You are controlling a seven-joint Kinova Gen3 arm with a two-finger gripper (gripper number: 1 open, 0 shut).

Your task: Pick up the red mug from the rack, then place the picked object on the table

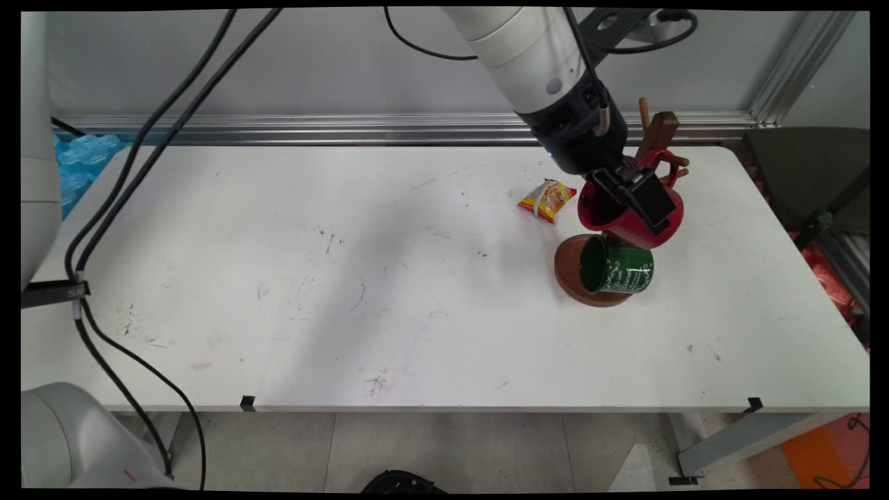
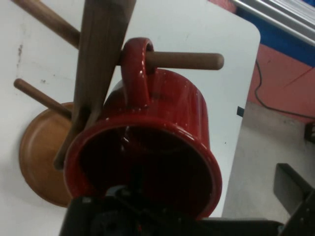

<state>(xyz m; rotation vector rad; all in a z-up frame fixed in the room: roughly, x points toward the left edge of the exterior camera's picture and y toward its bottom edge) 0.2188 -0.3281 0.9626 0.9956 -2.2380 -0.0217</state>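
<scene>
Red mug (image 1: 628, 215) hangs by its handle on a peg of the wooden mug tree (image 2: 101, 54), above green mug (image 1: 617, 267). Gripper (image 1: 642, 198) at its rim; fingers open, not gripping it yet. Keep handle seated fully on peg.

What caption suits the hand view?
Red mug hanging by its handle on a wooden mug tree peg, gripper at its rim.
</scene>
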